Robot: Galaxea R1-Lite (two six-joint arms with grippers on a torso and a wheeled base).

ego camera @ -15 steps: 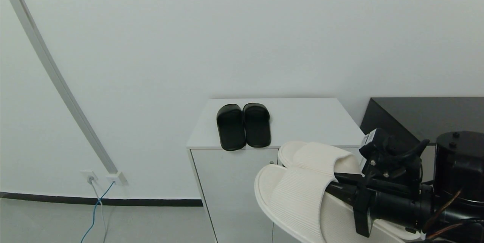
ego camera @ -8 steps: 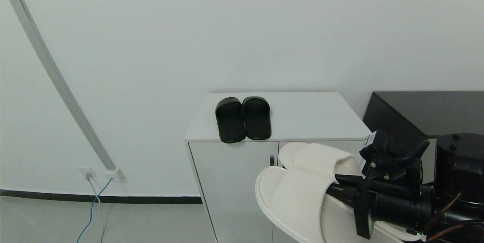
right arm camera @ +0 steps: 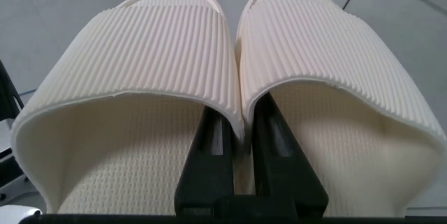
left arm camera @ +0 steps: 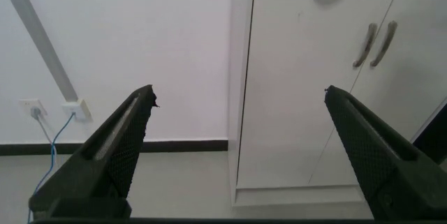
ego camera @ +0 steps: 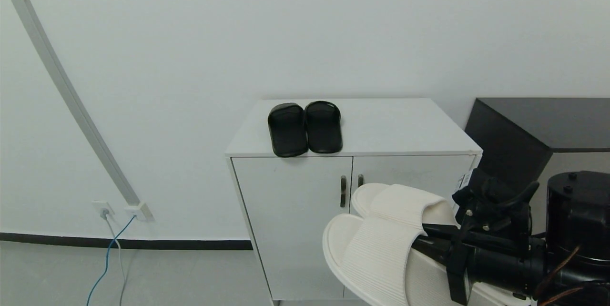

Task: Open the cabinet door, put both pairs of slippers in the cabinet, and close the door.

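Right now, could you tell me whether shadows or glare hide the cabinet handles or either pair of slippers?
Head view: even light, no glare on the cabinet; the black slippers cast only a faint shadow on the door. Left wrist view: the dark handles stand out against white doors. Right wrist view: the white slippers are evenly lit, shaded under the straps around the jaws.

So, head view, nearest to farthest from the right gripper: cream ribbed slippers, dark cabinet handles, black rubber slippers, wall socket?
1. Cream ribbed slippers, gripped.
2. Dark cabinet handles, centre.
3. Black rubber slippers, cabinet top.
4. Wall socket, far left.
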